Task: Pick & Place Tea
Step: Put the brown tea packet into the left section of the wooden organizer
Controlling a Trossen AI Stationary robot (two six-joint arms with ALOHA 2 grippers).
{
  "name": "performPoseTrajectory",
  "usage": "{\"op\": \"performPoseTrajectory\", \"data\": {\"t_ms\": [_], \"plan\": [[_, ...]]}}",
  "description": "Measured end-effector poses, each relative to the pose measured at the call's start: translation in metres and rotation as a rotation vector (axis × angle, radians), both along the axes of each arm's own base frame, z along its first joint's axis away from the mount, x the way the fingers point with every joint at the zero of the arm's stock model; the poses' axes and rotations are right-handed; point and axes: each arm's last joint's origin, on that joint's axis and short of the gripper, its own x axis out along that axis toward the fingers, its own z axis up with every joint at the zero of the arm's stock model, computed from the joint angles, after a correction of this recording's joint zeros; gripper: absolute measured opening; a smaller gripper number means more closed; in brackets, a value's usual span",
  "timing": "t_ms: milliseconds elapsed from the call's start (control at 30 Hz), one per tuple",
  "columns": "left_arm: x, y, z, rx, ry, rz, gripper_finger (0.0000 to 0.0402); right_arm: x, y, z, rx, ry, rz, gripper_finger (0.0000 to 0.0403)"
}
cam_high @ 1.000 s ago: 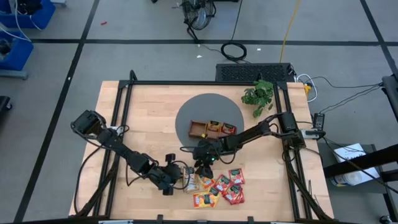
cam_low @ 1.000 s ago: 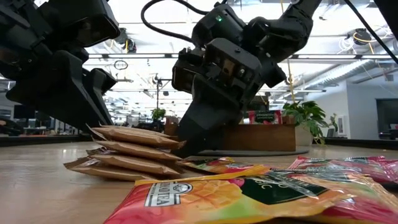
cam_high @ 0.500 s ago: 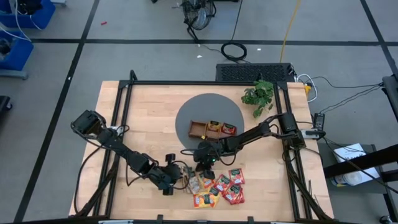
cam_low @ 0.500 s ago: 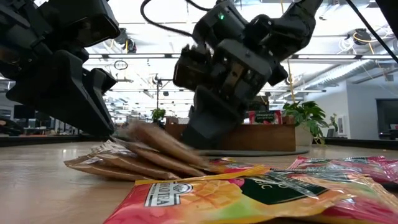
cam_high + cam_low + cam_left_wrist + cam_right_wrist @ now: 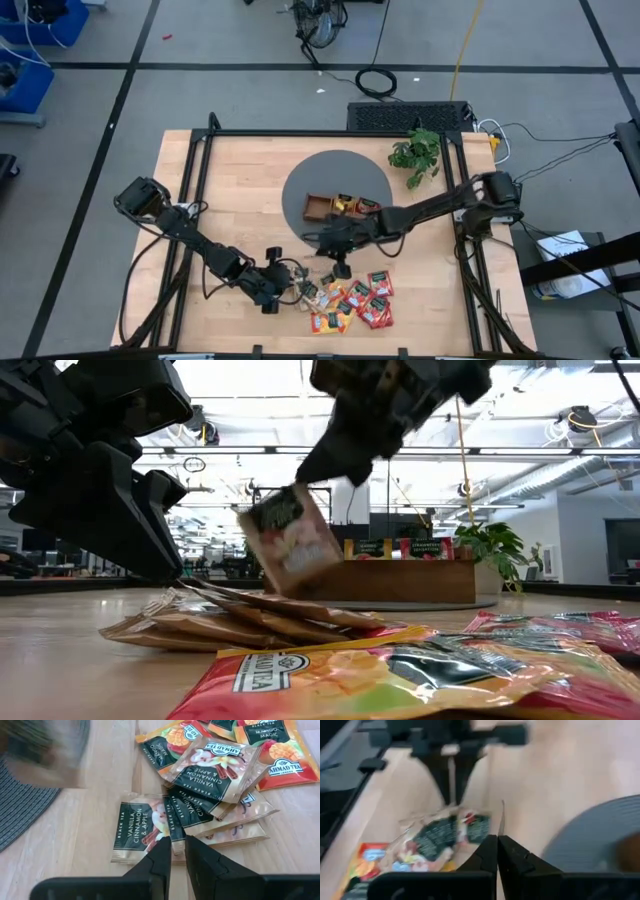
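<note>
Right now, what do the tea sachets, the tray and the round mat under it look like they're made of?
The tea sachets look like glossy printed foil or plastic film: they crinkle and catch light, though which of the two is unclear. The tray looks like brown wood with a smooth, dull finish. The round mat looks like dark grey woven or ribbed fabric, judging by its fine parallel lines.

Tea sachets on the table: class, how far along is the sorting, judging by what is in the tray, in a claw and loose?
Done: the wooden tray already holds a few sachets. In hand: the right claw, shut, lifts one beige sachet clear of the pile, while the left claw hovers by the beige stack. Left: that stack, plus the red and orange sachets loose on the table.
</note>
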Motion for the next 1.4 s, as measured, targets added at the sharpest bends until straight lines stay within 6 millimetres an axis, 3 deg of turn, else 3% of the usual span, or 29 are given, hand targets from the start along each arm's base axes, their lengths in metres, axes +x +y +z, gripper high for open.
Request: {"op": "performPoseTrajectory", "data": {"t_ms": [300,567,700,833,1133,1400], "plan": [[0.0,0.0,0.0,0.0,0.0,0.0,0.0063,-0.017,-0.029,0.042,-0.206,-0.1,-0.205,0.0],[-0.001,-0.001,0.0,0.001,0.002,-0.004,0.0062,-0.014,-0.065,0.047,-0.259,-0.133,-0.306,0.0],[-0.002,-0.003,0.0,0.009,0.003,-0.021,0.0063,-0.016,-0.068,0.041,-0.16,-0.096,-0.174,0.0],[-0.003,-0.004,0.0,0.022,0.002,-0.034,0.0063,-0.018,-0.051,0.033,-0.071,-0.04,-0.056,0.0],[0.006,-0.011,0.01,-0.143,-0.089,-0.076,0.0062,-0.045,0.016,-0.016,-0.041,-0.074,0.139,0.0002],[0.015,-0.022,0.009,-0.241,-0.082,-0.083,0.0062,-0.057,0.052,-0.048,0.099,-0.184,0.236,0.0075]]}}
